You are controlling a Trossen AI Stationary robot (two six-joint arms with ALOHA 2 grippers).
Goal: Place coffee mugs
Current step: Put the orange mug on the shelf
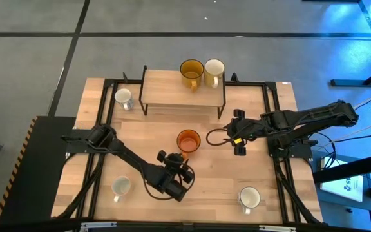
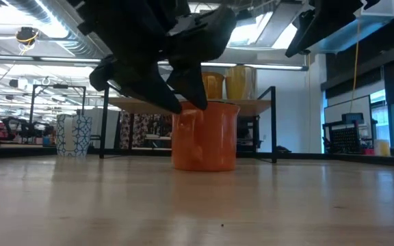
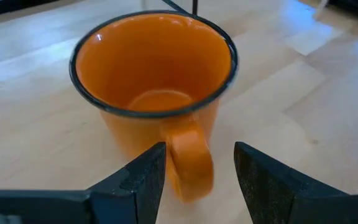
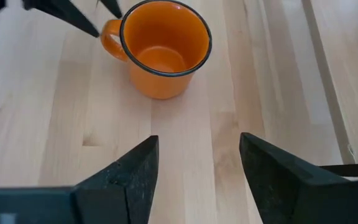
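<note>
Left gripper [image 3: 197, 171] straddles the orange mug's [image 3: 154, 87] handle, fingers apart.

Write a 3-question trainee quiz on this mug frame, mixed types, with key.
1. True or false: the left gripper is open, with its fingers on either side of the orange mug's handle.
2. How many mugs stand on the raised shelf?
3. Which is nearer the orange mug: A) left gripper, B) right gripper?

Key: 1 true. 2 two: the amber mug and the cream mug. 3 A.
</note>
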